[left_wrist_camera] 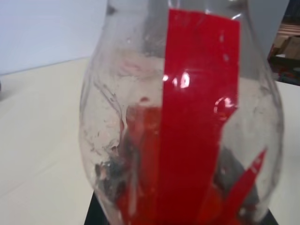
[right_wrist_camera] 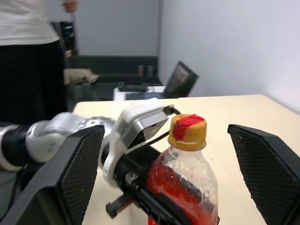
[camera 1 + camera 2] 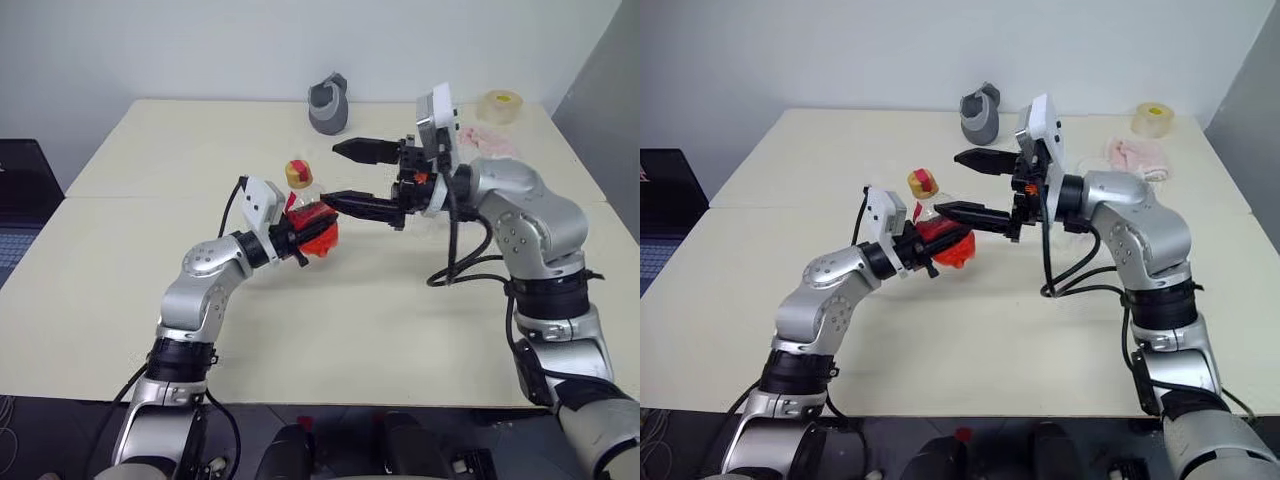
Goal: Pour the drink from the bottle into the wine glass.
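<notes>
One small clear plastic bottle [image 3: 305,215] with a yellow-tan cap [image 3: 298,174] topped in red and a plain red label strip bearing no legible writing, part-filled with bright red translucent liquid [image 3: 945,245], stands upright above mid-table, clamped at its body by the left gripper [image 3: 300,232]. Right gripper [image 3: 962,186] hangs level beside the cap, fingers spread wide, holding nothing. Surface: cream table [image 3: 350,330]; far edge carries a grey cup-like object [image 3: 329,104] and a pale tape roll [image 3: 503,105], against a white wall.

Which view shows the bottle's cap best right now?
The right wrist view: the cap sits on the bottle, centred between that gripper's open fingers. Both eye views show it small; the left wrist view shows the bottle's body.
</notes>
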